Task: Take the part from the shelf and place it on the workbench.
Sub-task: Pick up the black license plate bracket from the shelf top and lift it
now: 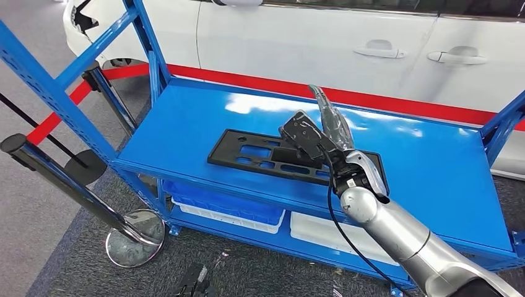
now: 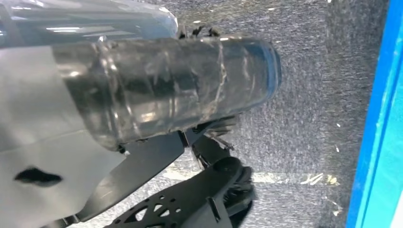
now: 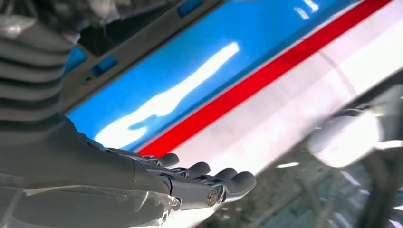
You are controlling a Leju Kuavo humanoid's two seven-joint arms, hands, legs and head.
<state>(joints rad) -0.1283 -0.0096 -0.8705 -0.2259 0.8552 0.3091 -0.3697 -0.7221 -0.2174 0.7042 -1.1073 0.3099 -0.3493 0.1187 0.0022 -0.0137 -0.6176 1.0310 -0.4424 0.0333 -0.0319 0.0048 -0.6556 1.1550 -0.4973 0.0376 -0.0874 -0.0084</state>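
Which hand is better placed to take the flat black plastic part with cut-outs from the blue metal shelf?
The right hand. In the head view it reaches over the flat black plastic part on the blue metal shelf, holding nothing. The left hand hangs low over grey carpet beside the shelf, so it is farther away.

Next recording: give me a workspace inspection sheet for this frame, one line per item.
Surface: blue shelf, glossy top.
Job's things: black part lies flat on the shelf.
Clutter: trays on the lower level.
Hands: right hand above the part, fingers extended, holding nothing; left hand hangs over carpet, state unclear.
Cables: black cable along the right arm.
Surroundings: white car, red barrier belt, stanchion.
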